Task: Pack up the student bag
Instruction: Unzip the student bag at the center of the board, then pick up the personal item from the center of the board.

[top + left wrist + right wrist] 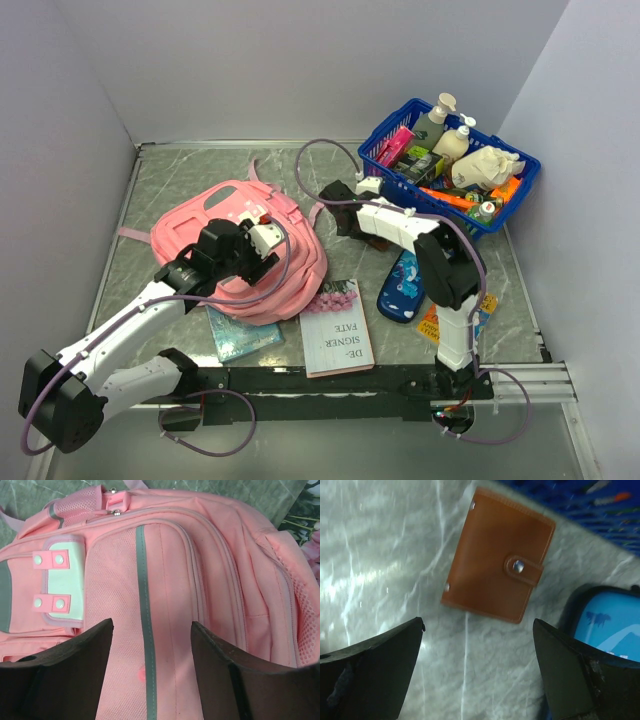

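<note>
Student bag lies under the released left tool while the released right tool hovers above a brown wallet, probably next lowering to grasp it

The left arm covers the near-left part of the student bag. A teal booklet lies half under the bag's near edge. The right arm hides most of an orange-yellow item, perhaps a book. In the right wrist view, the blue case runs off the right edge and the blue basket is blurred.
</note>
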`<move>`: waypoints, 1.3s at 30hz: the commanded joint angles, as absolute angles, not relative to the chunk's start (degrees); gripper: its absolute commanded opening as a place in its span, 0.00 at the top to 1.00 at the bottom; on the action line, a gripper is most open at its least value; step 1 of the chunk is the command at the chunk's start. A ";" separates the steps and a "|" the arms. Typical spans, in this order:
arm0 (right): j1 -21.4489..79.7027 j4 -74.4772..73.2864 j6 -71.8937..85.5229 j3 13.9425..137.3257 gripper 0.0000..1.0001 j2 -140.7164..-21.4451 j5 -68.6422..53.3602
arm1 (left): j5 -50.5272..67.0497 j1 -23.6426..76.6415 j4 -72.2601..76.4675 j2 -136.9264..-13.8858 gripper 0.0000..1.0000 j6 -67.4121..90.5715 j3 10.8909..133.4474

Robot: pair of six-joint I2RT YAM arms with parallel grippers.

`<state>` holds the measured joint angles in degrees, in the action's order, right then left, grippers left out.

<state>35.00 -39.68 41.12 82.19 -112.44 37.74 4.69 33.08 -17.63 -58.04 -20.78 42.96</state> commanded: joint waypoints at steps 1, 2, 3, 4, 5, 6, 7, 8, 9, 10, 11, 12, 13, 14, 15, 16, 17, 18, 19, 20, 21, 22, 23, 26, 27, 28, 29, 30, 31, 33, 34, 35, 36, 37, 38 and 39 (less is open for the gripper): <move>35.25 -46.14 43.94 89.03 0.04 -116.54 44.47 | 2.73 33.31 -15.91 -58.18 0.31 -21.71 43.86; 35.24 -46.75 44.12 89.47 0.04 -117.67 44.47 | 2.46 33.31 -14.69 -58.10 0.31 -21.80 43.34; 35.24 -46.50 44.03 89.91 0.04 -118.03 44.65 | 2.11 33.31 -14.33 -58.01 0.31 -21.62 43.07; 35.42 -46.06 43.25 89.91 0.04 -118.30 44.56 | 1.85 33.31 -13.98 -57.92 0.31 -21.53 42.89; 35.16 -45.36 42.72 89.74 0.05 -118.39 44.30 | 1.58 33.22 -14.06 -57.92 0.32 -21.45 42.72; 35.16 -44.74 42.45 89.56 0.05 -118.56 44.21 | 1.67 33.31 -14.32 -57.83 0.32 -20.92 42.80; 34.98 -45.00 42.54 89.73 0.05 -119.09 44.12 | 1.67 33.31 -14.41 -57.66 0.32 -20.74 42.72; 34.98 -45.26 42.63 89.82 0.05 -119.35 44.12 | 1.58 33.31 -14.68 -57.66 0.32 -20.48 42.89; 34.89 -45.35 42.71 89.82 0.05 -119.62 43.95 | 1.50 33.31 -14.85 -57.83 0.32 -20.30 43.06; 34.81 -45.00 42.63 89.56 0.05 -119.97 43.95 | 1.32 33.31 -15.03 -58.09 0.32 -20.30 43.50; 34.80 -44.65 42.54 89.21 0.06 -120.23 43.86 | 1.14 33.22 -15.03 -58.27 0.32 -20.39 44.11; 34.63 -44.56 42.63 88.77 0.06 -120.58 43.77 | 0.79 33.22 -15.03 -58.62 0.32 -20.39 44.38; 34.45 -44.56 42.80 88.77 0.06 -121.28 43.68 | 0.88 33.05 -14.94 -58.80 0.31 -20.30 44.82; 34.37 -44.73 42.98 88.77 0.07 -121.64 43.68 | 0.97 33.13 -14.85 -58.89 0.31 -20.22 44.82; 34.37 -44.82 43.15 88.51 0.07 -121.90 43.77 | 0.88 33.13 -14.85 -58.97 0.31 -20.13 44.82; 34.28 -44.48 43.33 88.16 0.08 -122.08 44.12 | 0.88 33.13 -14.85 -58.97 0.31 -20.04 44.56; 34.19 -44.04 43.33 87.11 0.09 -122.17 44.12 | 0.97 33.05 -14.77 -58.97 0.30 -20.04 44.30; 34.10 -43.77 43.50 86.58 0.10 -122.08 44.30 | 1.05 33.13 -14.68 -58.97 0.29 -19.87 44.04; 33.67 -43.42 43.68 86.05 0.11 -122.08 44.30 | 1.32 33.13 -14.59 -58.97 0.29 -19.78 43.42; 33.58 -43.42 43.86 85.26 0.12 -122.17 44.21 | 1.58 33.05 -14.59 -58.97 0.28 -19.69 43.07; 33.49 -43.50 44.38 84.91 0.13 -122.17 44.30 | 1.76 33.13 -14.59 -58.89 0.27 -19.43 42.98; 33.14 -43.85 44.73 84.55 0.14 -122.25 44.56 | 2.54 33.13 -14.68 -58.89 0.27 -19.25 42.80; 32.96 -44.03 45.17 84.12 0.16 -122.34 44.73 | 2.81 33.05 -14.76 -58.71 0.26 -19.16 42.89; 32.96 -42.20 45.18 82.28 0.23 -121.12 44.39 | 4.22 33.05 -16.69 -58.53 0.26 -19.51 43.77; 32.87 -41.75 45.18 81.92 0.27 -120.42 44.21 | 4.13 33.13 -17.13 -58.54 0.25 -19.77 43.94; 32.78 -41.31 45.00 81.57 0.38 -120.15 43.86 | 3.87 33.13 -17.66 -58.54 0.26 -20.04 44.03; 32.78 -40.53 44.65 81.04 0.44 -119.80 43.34 | 3.78 33.13 -18.10 -58.45 0.26 -20.39 44.12; 32.78 -40.26 44.65 80.86 0.50 -119.53 43.07 | 3.69 33.13 -18.02 -58.27 0.26 -20.39 43.86; 32.78 -39.82 44.56 80.51 0.61 -119.18 42.81 | 3.60 33.13 -17.93 -58.10 0.26 -20.30 43.51; 32.70 -38.41 43.95 79.19 0.75 -117.87 42.02 | 3.17 33.05 -17.49 -57.40 0.26 -20.04 42.46; 32.78 -37.97 43.86 78.06 0.81 -117.34 41.84 | 3.08 33.13 -17.23 -57.22 0.26 -19.78 42.02; 32.70 -37.36 43.60 77.44 0.86 -116.64 41.75 | 2.47 33.05 -16.97 -57.04 0.27 -19.60 41.58; 32.61 -36.22 43.33 76.82 0.95 -115.24 41.23 | 2.11 33.13 -16.70 -56.87 0.27 -19.51 40.79; 32.78 -35.60 42.98 75.60 0.99 -114.44 40.79 | 1.85 33.13 -16.53 -56.78 0.27 -19.34 40.43; 32.78 -35.25 42.80 75.06 1.00 -113.82 40.43 | 1.50 33.05 -16.18 -56.69 0.27 -19.42 40.26; 32.96 -34.37 42.72 74.54 1.00 -112.17 39.73 | 1.41 33.13 -16.08 -56.78 0.27 -19.25 39.99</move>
<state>33.45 -35.66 42.70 77.73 -116.40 44.49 2.52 33.08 -17.85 -57.87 -20.23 41.21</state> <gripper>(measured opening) 0.026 0.734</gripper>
